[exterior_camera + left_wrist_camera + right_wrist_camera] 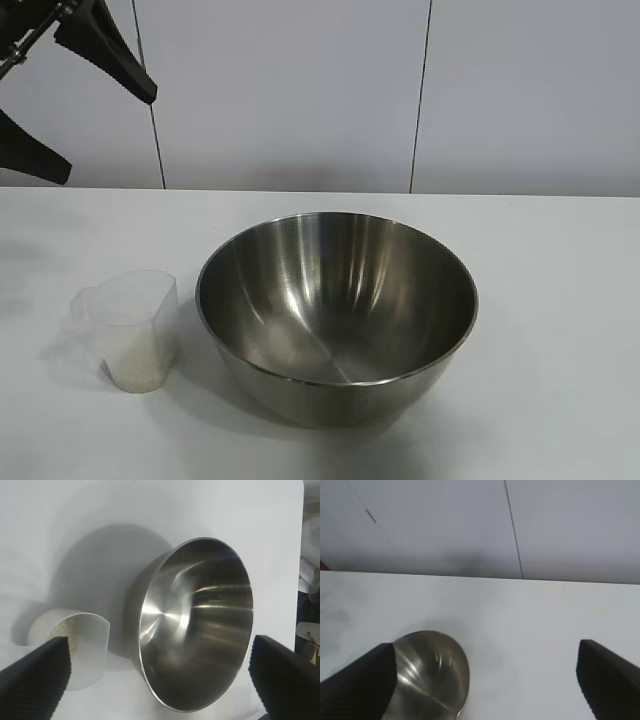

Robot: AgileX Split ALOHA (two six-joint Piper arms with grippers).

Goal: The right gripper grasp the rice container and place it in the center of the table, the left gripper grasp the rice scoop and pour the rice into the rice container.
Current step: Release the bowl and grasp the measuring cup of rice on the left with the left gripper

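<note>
The rice container (336, 310), a wide steel bowl, stands empty on the middle of the white table (560, 300). Close to its left is the rice scoop (128, 330), a clear plastic cup with white rice (135, 365) in its bottom. My left gripper (108, 135) hangs open, high above the table's far left corner. In the left wrist view it (159, 645) looks down on the scoop (85, 645) and the bowl (200, 625). The right gripper (487, 652) is outside the exterior view. Its own view shows it open over bare table, the bowl (432, 675) beside one finger (360, 685).
A white panelled wall (300, 90) stands along the table's far edge. In the left wrist view, cloth and clutter (310, 555) lie past one edge of the table.
</note>
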